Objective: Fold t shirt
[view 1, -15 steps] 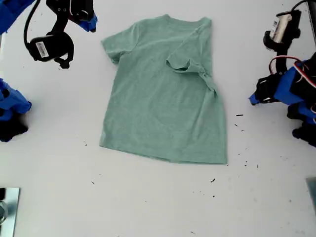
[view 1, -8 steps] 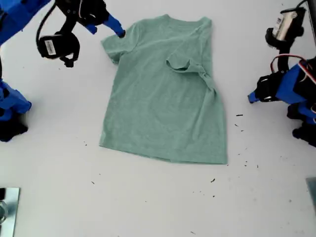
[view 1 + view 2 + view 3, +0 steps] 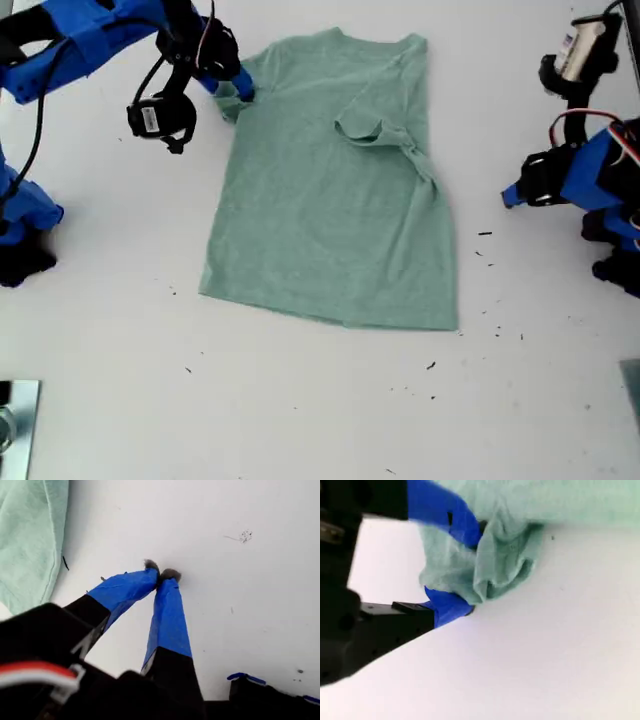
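My second tool (image 3: pixel 465 572) has the sleeve of the t shirt (image 3: pixel 330 190) bunched between its blue-taped fingers (image 3: pixel 440 510), at the exterior view's upper left. To do this fold well, I judge the sleeve should be lifted only a little and carried straight across the chest, then laid flat so its edge runs in line with the side seam; pulling hard would drag the whole garment across the desk (image 3: pixel 300 400).

My first tool (image 3: pixel 161 575) sits pressed together on nothing, over bare desk just beside the shirt's hem.

The shirt lies flat mid-desk, neck toward the far edge. It is a thin, soft, pale green heathered knit; the other sleeve is already turned inward, leaving a puckered ridge. The desk is smooth, white and lightly speckled.
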